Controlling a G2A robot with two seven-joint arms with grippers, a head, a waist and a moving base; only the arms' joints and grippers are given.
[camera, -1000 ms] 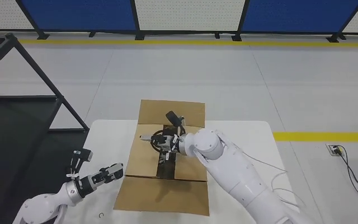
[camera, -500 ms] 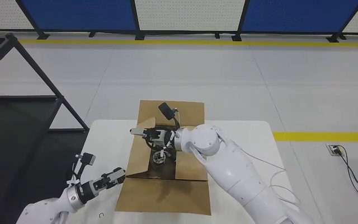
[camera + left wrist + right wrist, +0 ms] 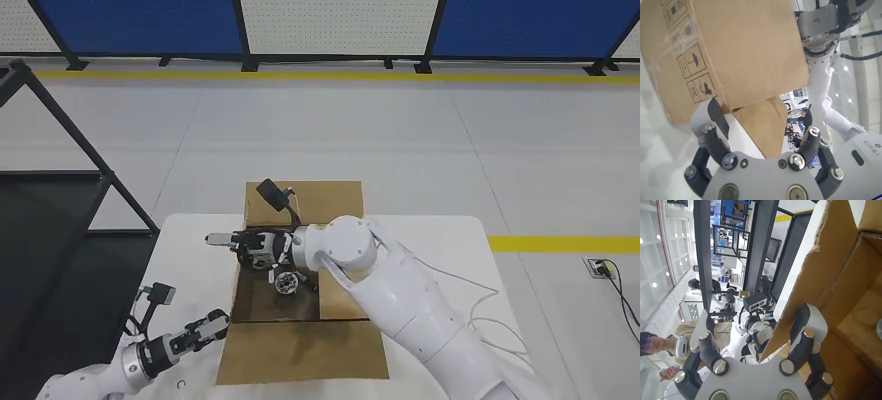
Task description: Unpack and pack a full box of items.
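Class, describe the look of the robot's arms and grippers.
The left arm and right arm are rounded white shells; black cables run at the right wrist. The left gripper and right gripper have grey screwed plates and black fingers backed in white.

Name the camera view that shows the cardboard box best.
The top view: the cardboard box shows end to end, open, flaps spread, a round item inside. The left wrist view gives its printed outer wall and a flap; the right wrist view gives one flap edge between the open fingers of the right pincer.
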